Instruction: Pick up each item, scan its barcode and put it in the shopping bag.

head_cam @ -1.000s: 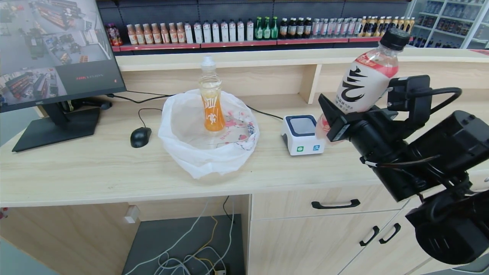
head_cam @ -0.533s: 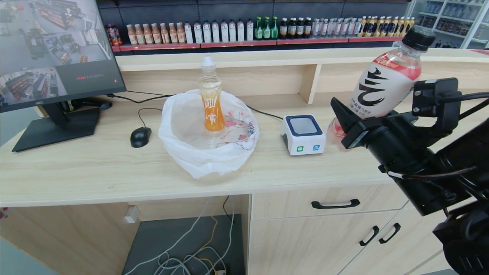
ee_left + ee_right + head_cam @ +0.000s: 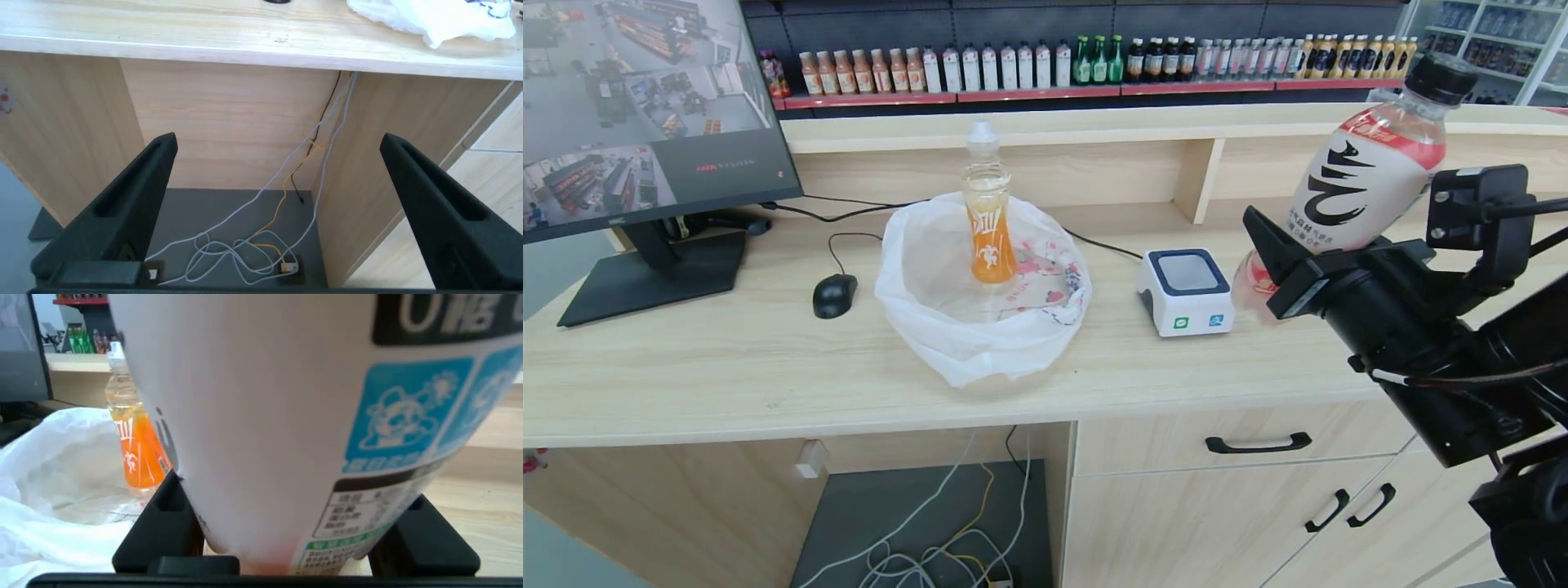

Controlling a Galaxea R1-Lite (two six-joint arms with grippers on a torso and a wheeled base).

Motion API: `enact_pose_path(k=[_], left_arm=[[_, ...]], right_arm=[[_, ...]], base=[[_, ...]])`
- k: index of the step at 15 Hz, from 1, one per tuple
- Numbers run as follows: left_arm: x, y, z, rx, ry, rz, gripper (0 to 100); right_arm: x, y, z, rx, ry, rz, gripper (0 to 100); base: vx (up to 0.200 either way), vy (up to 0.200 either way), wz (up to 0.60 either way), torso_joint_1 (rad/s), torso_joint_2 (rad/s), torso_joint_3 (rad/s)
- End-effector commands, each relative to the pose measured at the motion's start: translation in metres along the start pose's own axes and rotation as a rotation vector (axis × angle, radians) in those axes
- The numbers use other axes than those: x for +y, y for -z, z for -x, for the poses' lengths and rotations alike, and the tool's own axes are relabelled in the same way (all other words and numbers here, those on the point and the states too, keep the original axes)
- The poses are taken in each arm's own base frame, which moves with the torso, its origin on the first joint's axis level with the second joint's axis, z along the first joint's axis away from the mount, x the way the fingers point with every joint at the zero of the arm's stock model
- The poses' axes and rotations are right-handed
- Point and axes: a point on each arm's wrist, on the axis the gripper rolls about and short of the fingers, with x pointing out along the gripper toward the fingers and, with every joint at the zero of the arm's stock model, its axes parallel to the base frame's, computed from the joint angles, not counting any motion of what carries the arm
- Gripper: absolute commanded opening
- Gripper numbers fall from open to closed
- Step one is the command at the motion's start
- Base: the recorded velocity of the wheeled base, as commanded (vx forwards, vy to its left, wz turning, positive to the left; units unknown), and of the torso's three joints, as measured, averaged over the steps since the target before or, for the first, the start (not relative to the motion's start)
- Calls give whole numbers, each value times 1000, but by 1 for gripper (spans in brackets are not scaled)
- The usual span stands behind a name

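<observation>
My right gripper [image 3: 1278, 273] is shut on a white-labelled drink bottle [image 3: 1364, 175] with a black cap, held tilted above the counter just right of the barcode scanner [image 3: 1184, 291]. Close up in the right wrist view, the bottle's label [image 3: 286, 416] sits between the fingers. An orange drink bottle [image 3: 987, 216] stands upright inside the white shopping bag [image 3: 980, 314] at the counter's middle; both also show in the right wrist view, the orange bottle [image 3: 135, 429] in the bag [image 3: 57, 482]. My left gripper [image 3: 282, 216] hangs open in front of the counter, nothing between its fingers.
A monitor [image 3: 645, 106] on its stand fills the counter's left end, with a black mouse [image 3: 834, 295] beside the bag. Cables run behind the bag and down under the counter [image 3: 270, 245]. A raised shelf [image 3: 1094, 122] runs along the back. Drawers [image 3: 1258, 445] sit below.
My right gripper carried the white-labelled bottle slightly to the right. The head camera shifted a little, moving the whole scene rightward.
</observation>
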Motion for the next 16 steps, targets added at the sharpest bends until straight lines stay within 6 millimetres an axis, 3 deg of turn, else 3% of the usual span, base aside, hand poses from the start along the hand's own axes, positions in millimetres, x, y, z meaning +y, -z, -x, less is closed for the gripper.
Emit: enact_pose_path(k=[1,7,14,16], left_arm=[[0,0,0,0,-1,1,100],[0,0,0,0,-1,-2,100],[0,0,0,0,-1,-2,100],[0,0,0,0,1,-2,100]], right_arm=[[1,1,-1,1,-3,0,0],[1,0,-3,-11,-1,-2,0],[16,-3,-9,-44,-84,40,0],[24,-5,-23,-66,-110,30,0]], base=[[0,200,0,12,2,2],[0,200,0,-1,2,2],[0,0,0,0,0,0],[0,0,0,0,0,0]])
